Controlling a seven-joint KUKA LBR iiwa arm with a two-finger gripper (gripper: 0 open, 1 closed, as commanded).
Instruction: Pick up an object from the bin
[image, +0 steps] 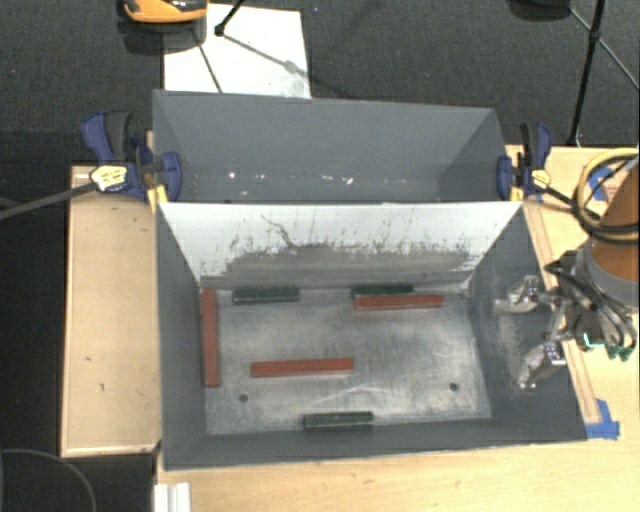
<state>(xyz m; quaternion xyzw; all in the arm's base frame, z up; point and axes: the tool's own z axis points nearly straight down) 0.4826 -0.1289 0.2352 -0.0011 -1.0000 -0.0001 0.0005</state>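
Over bin's right wall, hand spread wide.

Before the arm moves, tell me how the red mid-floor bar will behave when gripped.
The red bar looks straight and flat-sided, so probably stiff, unlikely to roll. Lying flat on the bin floor, it may slide if pushed.
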